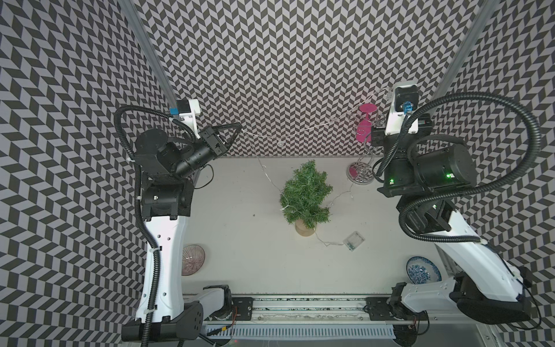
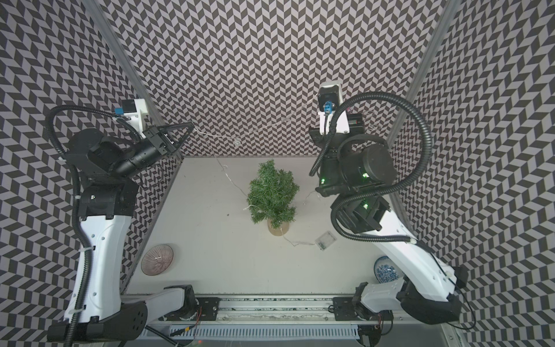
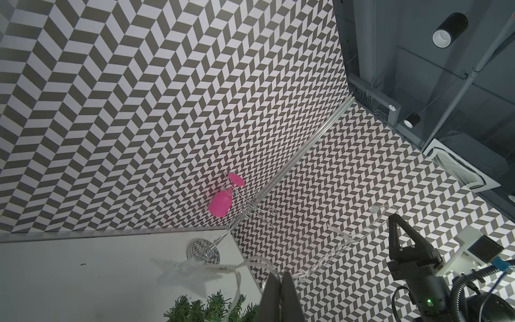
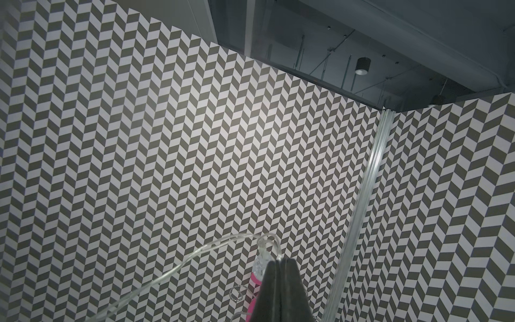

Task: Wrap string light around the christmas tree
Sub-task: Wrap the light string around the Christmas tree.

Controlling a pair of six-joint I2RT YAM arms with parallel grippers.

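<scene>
Clear-wired light [image 1: 280, 143] spans between our left gripper [image 1: 239, 126] and right gripper [image 4: 280, 261], both pinched onto it, above the table's [image 1: 240, 270] far edge, behind the tree [image 1: 304, 195].

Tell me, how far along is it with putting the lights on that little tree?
Early on. Done: the battery box lies by the christmas tree, and a strand seems to cross its lower branches. In hand: the left gripper and right gripper are both shut on the string light, holding a span up between them. Left: the upper branches look bare.
</scene>
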